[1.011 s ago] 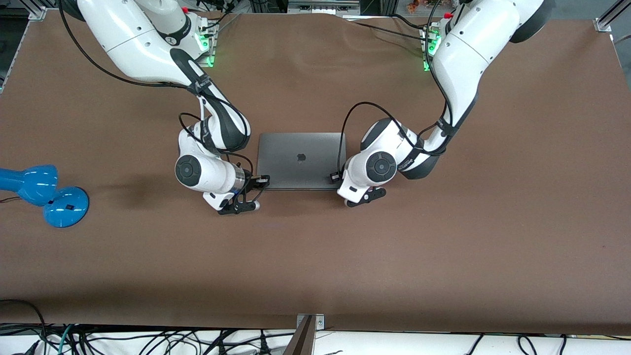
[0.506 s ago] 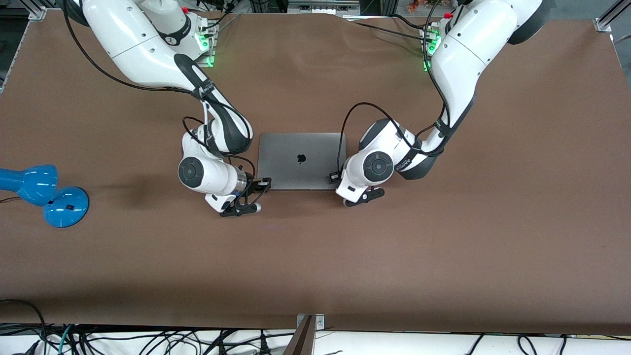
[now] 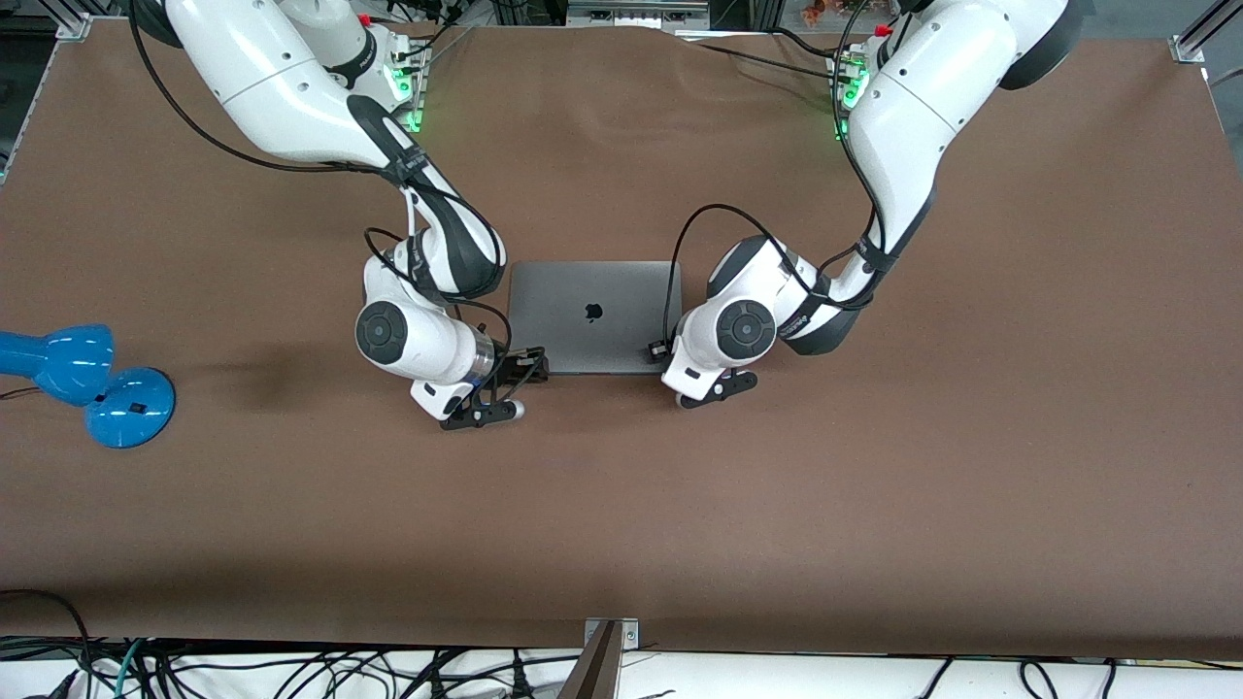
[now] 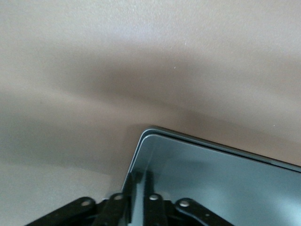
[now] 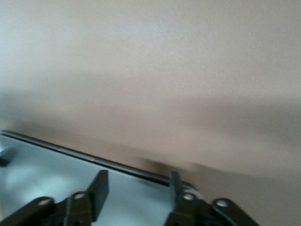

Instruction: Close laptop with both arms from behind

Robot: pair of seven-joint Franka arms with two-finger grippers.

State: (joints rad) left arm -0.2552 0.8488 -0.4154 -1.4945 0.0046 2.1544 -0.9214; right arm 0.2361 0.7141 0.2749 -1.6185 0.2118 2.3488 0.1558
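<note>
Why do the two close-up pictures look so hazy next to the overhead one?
The front view is evenly lit and crisp: the laptop casts little shadow. The left wrist view sits very close, so the table looks soft, with a broad dark shadow. The right wrist view is blurrier still, with pale sheen on the lid.

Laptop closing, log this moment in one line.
laptop: lid down | left gripper: at one front corner | right gripper: open, at the other | blue lamp: untouched
</note>
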